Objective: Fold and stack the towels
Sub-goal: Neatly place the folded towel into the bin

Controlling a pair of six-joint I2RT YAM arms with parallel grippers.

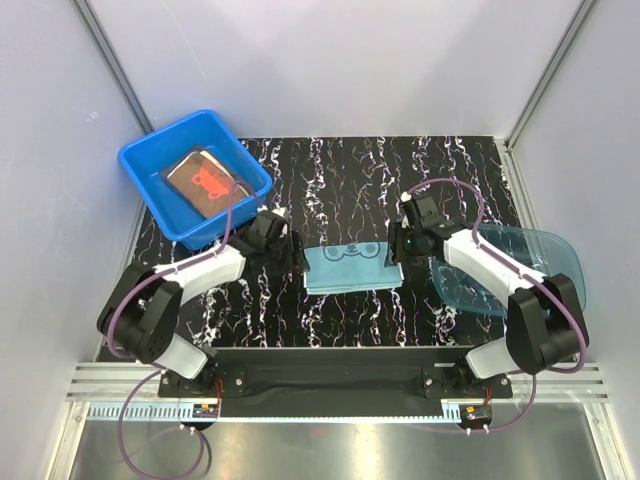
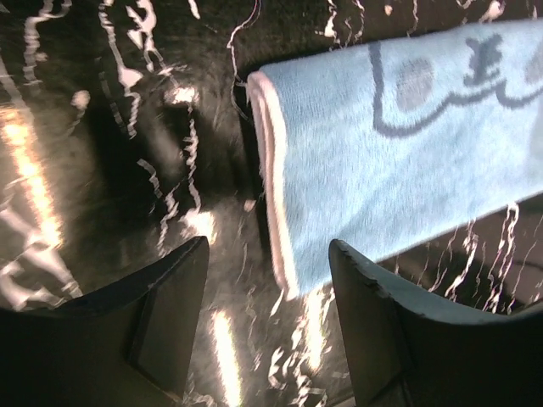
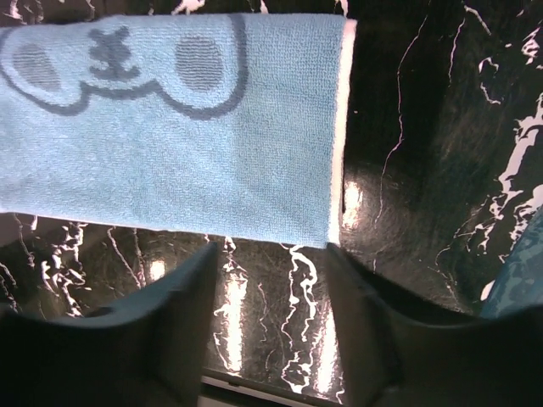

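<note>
Top external view: a light blue towel (image 1: 352, 267) is seen lying flat in the middle of the black table (image 1: 330, 170), folded into a long strip. The left gripper (image 1: 297, 262) is placed at its left end and the right gripper (image 1: 397, 255) at its right end. They are likely put there so that both ends can be worked at once and the fold comes out straight.

In each wrist view the jaws are seen apart, with nothing pinched. The towel's end lies on the table just in front of them.

A second towel (image 1: 205, 180), brown with red marks, is seen inside the blue tub (image 1: 165, 133) at the far left, probably already folded and put there. A see-through teal bowl (image 1: 545, 255) is set at the right, partly under the right arm.

Two towels are counted, one tub, one bowl and two grippers. No stack is made yet.
</note>
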